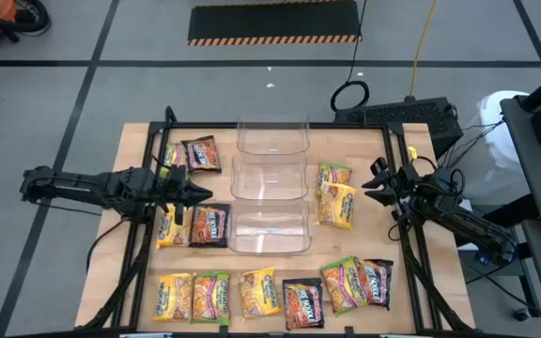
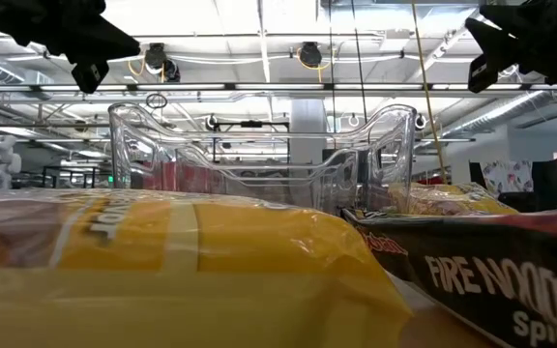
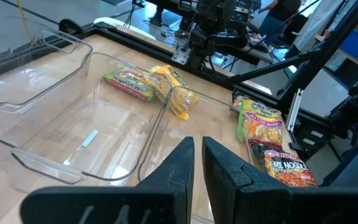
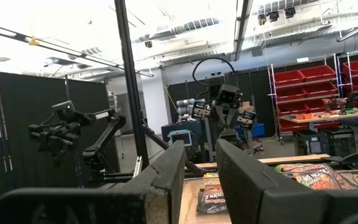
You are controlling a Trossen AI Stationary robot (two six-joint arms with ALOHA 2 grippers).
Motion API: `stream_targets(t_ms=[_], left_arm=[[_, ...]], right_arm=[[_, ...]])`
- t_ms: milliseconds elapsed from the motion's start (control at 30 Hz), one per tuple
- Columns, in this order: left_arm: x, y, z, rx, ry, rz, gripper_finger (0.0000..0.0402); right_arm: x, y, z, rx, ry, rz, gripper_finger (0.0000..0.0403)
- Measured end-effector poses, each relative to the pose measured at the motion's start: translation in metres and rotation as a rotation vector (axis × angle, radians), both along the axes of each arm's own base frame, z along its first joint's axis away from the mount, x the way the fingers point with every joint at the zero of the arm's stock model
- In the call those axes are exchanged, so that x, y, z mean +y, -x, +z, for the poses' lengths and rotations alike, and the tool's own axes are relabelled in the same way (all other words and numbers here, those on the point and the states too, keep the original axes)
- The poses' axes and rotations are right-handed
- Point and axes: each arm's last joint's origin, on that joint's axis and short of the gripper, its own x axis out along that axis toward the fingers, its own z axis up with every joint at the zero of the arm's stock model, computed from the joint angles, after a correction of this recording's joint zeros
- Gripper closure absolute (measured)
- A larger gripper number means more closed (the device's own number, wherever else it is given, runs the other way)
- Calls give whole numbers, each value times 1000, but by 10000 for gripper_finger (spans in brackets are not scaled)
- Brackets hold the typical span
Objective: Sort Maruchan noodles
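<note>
- The small flat glossy Maruchan noodle packets lie scattered on the wooden surface around three clear plastic bins; probably light, crinkly and slippery, best pinched at an edge.
- Left hand hovers beside the bins, fingers nearly together, empty.
- Right hand waits raised, fingers apart, empty.

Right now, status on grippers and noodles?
Left gripper and right gripper empty, raised. Noodle packets all on table; bins empty. Nothing blocking.
</note>
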Motion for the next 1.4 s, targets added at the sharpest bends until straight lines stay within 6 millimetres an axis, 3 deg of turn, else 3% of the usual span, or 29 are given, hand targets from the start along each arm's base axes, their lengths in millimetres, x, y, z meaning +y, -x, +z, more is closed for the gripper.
stream_targets(t_ms=[867,1000,1200,1400], left_arm=[[0,0,0,1,-4,-1,364],[0,0,0,0,-10,-2,364],[0,0,0,0,-10,-2,364],[0,0,0,0,-21,-5,364]], right_arm=[[0,0,0,2,-8,2,316],[0,0,0,32,-164,49,316],[-4,0,1,2,-282,-35,316],[-5,1,3,-33,-316,-67,316]])
